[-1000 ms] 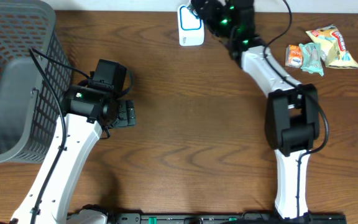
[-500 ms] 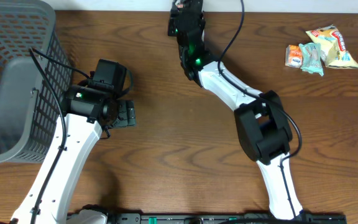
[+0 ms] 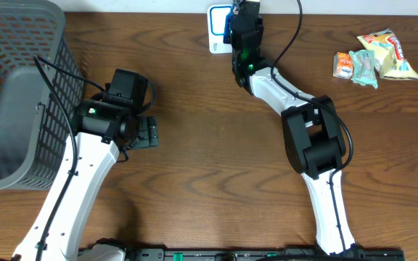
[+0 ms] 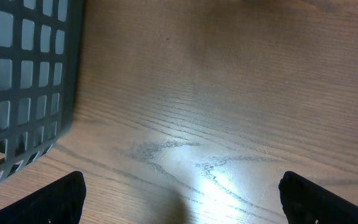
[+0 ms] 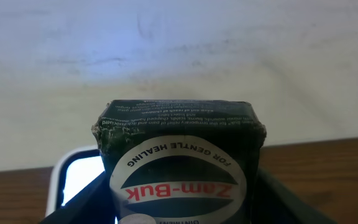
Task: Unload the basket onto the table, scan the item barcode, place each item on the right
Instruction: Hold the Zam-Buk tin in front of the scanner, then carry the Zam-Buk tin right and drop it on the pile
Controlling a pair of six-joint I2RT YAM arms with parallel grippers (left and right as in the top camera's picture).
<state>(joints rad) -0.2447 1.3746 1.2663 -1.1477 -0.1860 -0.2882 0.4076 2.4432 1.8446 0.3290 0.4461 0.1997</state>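
a grained wooden table point(image 4: 229, 93) is giving off a soft sheen, a grey plastic basket point(image 3: 13, 94) is looking matt, a dark green cardboard box point(image 5: 179, 143) is showing scuffed, whitened edges, and crinkled snack packets point(image 3: 383, 54) are shining glossy.

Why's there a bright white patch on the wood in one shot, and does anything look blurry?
Left wrist view: glare washes out the grain of the table. Right wrist view: the Zam-Buk box is readable, the wall behind soft and bluish. Overhead view: even, sharp.
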